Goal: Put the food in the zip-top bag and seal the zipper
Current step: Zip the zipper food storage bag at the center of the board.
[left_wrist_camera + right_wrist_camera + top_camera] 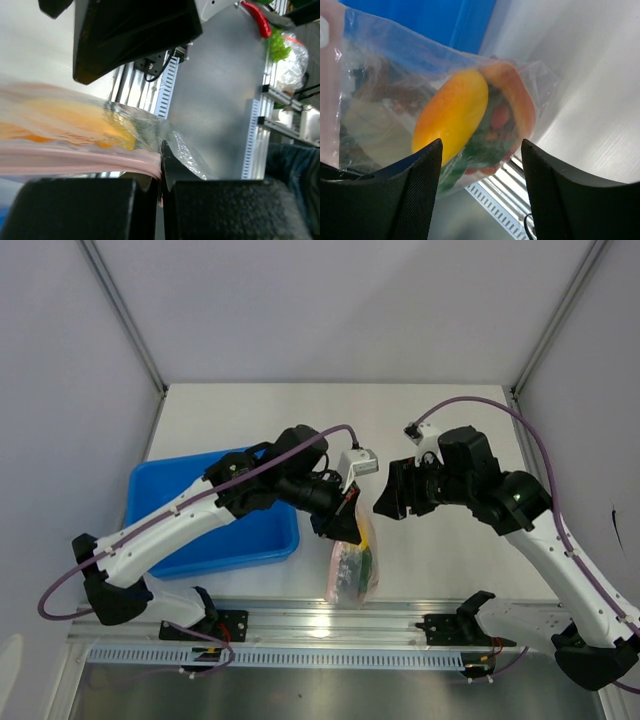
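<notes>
At frame center we find the left gripper (161, 172) clamped on the zip-top bag (352, 575) holding the food (452, 115), right gripper (481, 147) spread apart.

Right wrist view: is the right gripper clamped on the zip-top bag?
No, the right gripper is open, fingers wide apart, and the zip-top bag with the food inside hangs beyond them, unpinched.

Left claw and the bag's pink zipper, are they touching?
Touching. The left wrist view shows the left claw shut on the zipper, pinching the pink strip.
</notes>
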